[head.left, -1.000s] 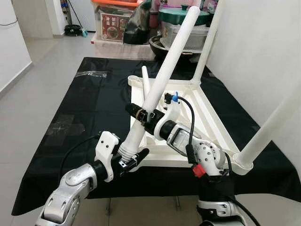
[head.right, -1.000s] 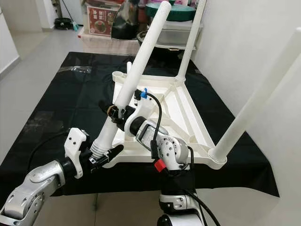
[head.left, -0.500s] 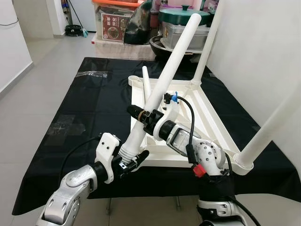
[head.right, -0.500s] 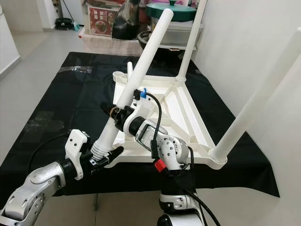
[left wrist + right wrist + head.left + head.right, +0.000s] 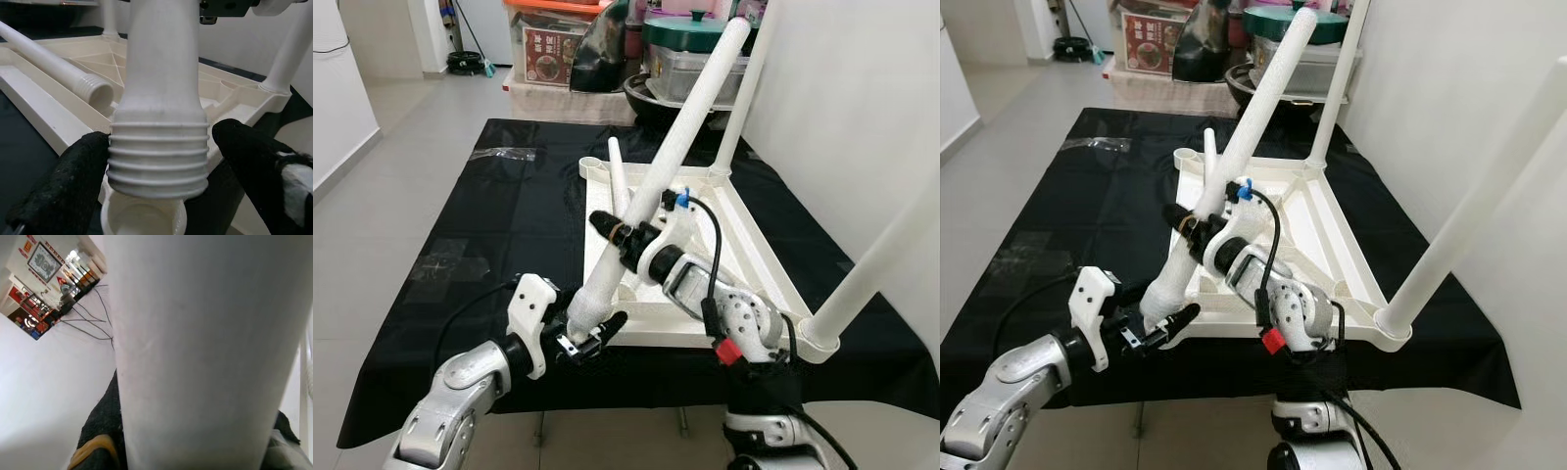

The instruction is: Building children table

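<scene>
The white tabletop (image 5: 756, 250) lies upside down on the black-covered table. Two white legs stand screwed in: one at the far right corner (image 5: 744, 108), one at the near right corner (image 5: 876, 264). A third leg (image 5: 618, 176) lies loose inside the frame. I hold a fourth leg (image 5: 690, 122) tilted. My right gripper (image 5: 619, 233) is shut on its lower shaft. My left gripper (image 5: 590, 338) is open around its threaded end (image 5: 159, 156), one finger on each side. That end hovers just above the round socket (image 5: 142, 220) at the near left corner.
The black cloth (image 5: 509, 215) reaches well to the left of the tabletop. Storage boxes and pots (image 5: 568, 49) crowd the floor beyond the table's far end. A white wall (image 5: 842, 98) runs close along the right side. Open floor (image 5: 401, 137) lies to the left.
The held leg's top has swung to the right and its threaded end has stayed close to the near left corner socket. Both grippers moved only a little.
</scene>
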{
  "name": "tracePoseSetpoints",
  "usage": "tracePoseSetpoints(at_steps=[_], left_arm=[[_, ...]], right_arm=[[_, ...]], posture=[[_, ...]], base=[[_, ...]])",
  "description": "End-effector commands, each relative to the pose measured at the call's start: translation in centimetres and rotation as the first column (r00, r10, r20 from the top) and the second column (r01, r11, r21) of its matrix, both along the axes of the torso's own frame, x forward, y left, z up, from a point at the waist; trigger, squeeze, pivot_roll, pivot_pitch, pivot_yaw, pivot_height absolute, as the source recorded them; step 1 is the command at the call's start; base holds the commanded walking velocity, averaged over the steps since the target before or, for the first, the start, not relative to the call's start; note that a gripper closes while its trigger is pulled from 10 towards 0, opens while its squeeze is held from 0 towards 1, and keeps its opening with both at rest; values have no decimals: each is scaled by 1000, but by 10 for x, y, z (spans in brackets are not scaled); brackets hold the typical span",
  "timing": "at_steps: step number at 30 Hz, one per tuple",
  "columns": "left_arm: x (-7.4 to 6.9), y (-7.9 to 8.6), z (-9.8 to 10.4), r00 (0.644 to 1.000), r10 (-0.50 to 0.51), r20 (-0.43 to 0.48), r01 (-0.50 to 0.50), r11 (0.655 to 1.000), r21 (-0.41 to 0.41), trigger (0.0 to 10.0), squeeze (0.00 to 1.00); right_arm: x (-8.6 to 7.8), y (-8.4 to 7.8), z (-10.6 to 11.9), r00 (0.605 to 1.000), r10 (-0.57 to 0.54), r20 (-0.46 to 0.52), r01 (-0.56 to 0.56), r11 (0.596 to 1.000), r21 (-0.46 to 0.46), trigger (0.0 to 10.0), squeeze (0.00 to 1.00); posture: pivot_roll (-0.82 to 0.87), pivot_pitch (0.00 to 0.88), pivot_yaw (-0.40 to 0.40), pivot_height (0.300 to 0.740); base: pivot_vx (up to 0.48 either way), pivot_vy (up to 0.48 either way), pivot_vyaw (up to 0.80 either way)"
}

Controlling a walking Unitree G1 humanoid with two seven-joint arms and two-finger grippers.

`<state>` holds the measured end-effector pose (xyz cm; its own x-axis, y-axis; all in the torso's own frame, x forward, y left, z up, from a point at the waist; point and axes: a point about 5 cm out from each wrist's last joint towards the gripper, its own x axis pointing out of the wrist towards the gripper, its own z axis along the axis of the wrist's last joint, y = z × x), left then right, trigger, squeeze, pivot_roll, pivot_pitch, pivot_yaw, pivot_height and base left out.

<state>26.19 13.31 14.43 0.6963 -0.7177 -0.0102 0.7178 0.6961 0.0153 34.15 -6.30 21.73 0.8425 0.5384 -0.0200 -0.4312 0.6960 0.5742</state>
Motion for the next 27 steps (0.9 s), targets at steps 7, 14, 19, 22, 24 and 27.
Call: tracePoseSetpoints(at_steps=[7,14,19,22,24,27], left_arm=[[-6,0,-5,999,48,-16,-48,999,-5,10000,1000],[-11,11,-22,975,211,-69,-210,977,17,10000,0],[-29,18,-39,959,254,-128,-247,967,68,10000,0],[-29,22,-41,946,298,-126,-291,954,76,10000,0],[-25,27,-38,932,346,-110,-340,938,71,10000,0],[-23,28,-34,929,358,-90,-353,933,68,10000,0]], right_arm=[[25,-54,31,926,-273,262,323,931,-170,0,0],[10,-58,23,888,-276,369,356,919,-169,0,0],[-4,-40,5,923,-174,342,259,941,-219,0,0],[-5,-35,-1,928,-153,339,243,940,-241,0,0],[-4,-34,-3,925,-167,340,253,941,-224,2118,0],[-4,-34,-2,922,-180,344,258,946,-197,0,0]], posture=[[76,0,-107,740],[81,0,-106,740],[80,0,-99,740],[86,0,-103,740],[88,0,-104,740],[89,0,-104,740]], base=[[0,0,0],[0,0,0],[0,0,0],[0,0,0],[0,0,0],[0,0,0]])
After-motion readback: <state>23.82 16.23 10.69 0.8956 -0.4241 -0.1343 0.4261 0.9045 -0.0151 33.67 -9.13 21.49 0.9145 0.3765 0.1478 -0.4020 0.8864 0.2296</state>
